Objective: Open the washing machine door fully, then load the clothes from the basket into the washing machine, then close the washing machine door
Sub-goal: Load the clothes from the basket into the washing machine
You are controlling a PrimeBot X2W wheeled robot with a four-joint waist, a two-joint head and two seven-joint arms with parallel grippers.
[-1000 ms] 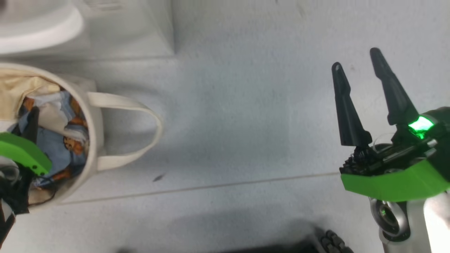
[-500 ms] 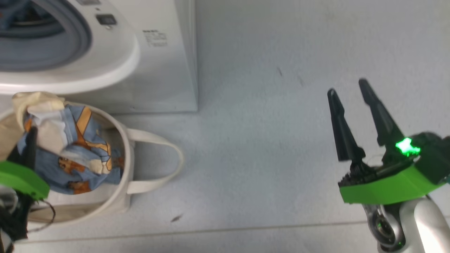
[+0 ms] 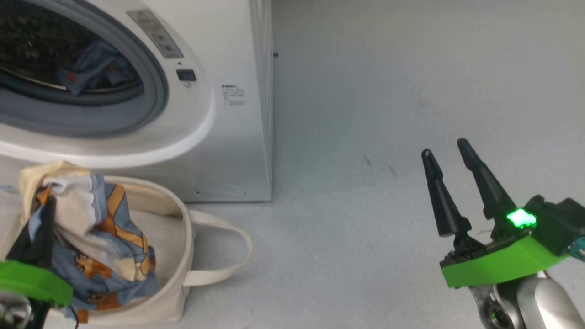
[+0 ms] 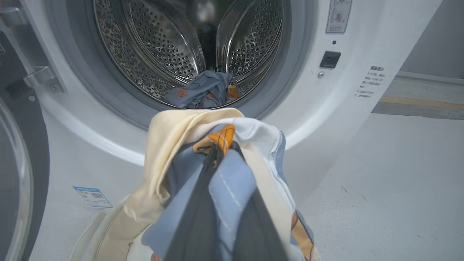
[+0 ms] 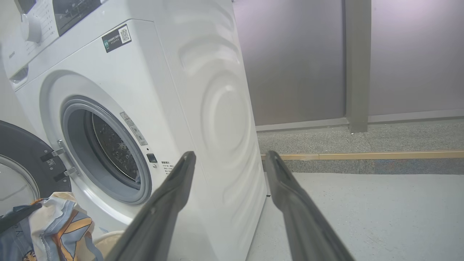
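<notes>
The left gripper point(image 4: 216, 156) is clamped on the clothes point(image 4: 232, 183). In the left wrist view its two dark fingers meet at centre frame, pinching a bundle of blue printed fabric with a cream garment draped over the tips. In the head view that bundle hangs at lower left, over the basket point(image 3: 179, 256), whose loop handle lies toward the centre. The right gripper point(image 3: 444, 149) stands at the head view's lower right, fingers spread apart and holding nothing, over bare floor point(image 3: 347, 219).

The left wrist view looks straight into the drum point(image 4: 163, 47) of the washing machine point(image 4: 344, 119) at upper centre, where a blue printed piece point(image 4: 204, 90) lies at the bottom. A blue label point(image 4: 92, 196) sits at lower left. The head view takes the porthole obliquely at upper left. The washing machine door point(image 5: 21, 148) stands swung open at the right wrist view's left edge, black rim and hinges visible. That view also brings in the control dial point(image 5: 30, 28) at upper left and a grey wall point(image 5: 297, 61) behind.
</notes>
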